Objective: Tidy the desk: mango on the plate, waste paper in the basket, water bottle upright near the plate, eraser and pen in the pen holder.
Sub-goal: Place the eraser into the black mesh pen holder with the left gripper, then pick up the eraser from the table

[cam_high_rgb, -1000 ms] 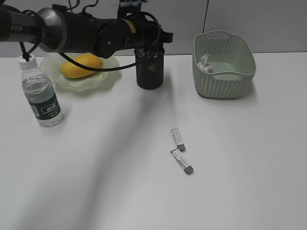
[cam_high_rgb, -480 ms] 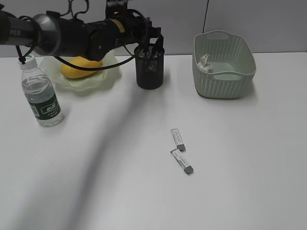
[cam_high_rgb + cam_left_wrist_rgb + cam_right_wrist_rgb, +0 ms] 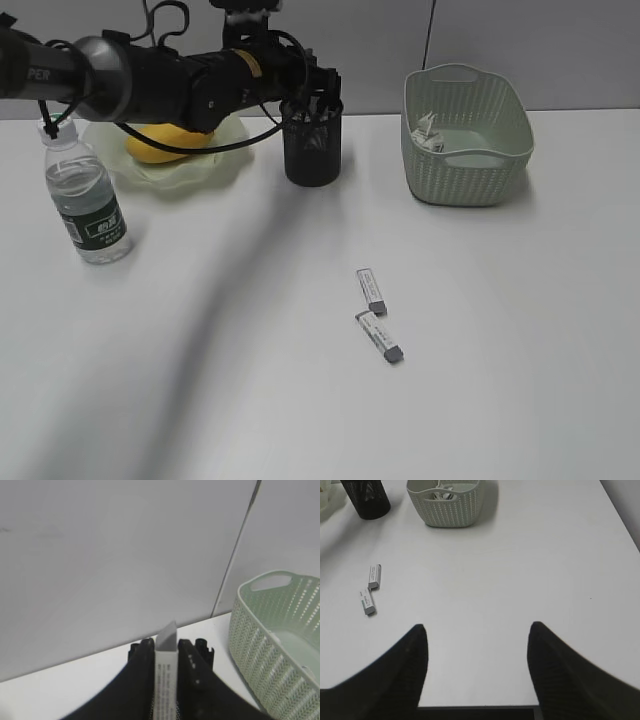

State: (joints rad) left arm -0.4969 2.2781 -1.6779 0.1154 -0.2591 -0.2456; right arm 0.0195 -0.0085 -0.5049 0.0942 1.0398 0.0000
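My left gripper (image 3: 318,90) hangs over the rim of the black mesh pen holder (image 3: 312,150) and is shut on an eraser (image 3: 166,680), a white printed sleeve with a grey tip. Two more erasers (image 3: 371,289) (image 3: 380,337) lie on the desk (image 3: 250,380) in the middle. The mango (image 3: 165,145) lies on the green plate (image 3: 175,172), partly behind my left arm. The water bottle (image 3: 88,200) stands upright left of the plate. The waste paper (image 3: 428,130) lies in the basket (image 3: 470,160). My right gripper (image 3: 477,630) is open and empty above the front edge. Black pens show in the pen holder.
The right wrist view shows the pen holder (image 3: 366,500), the basket (image 3: 450,510) and both loose erasers (image 3: 374,575) (image 3: 366,601) far ahead of the right gripper. The basket's side (image 3: 280,645) is right of the left gripper. A grey wall stands behind the desk.
My left arm has drawn back a little to the left, with the gripper still at the pen holder's rim. The objects on the desk have not moved.
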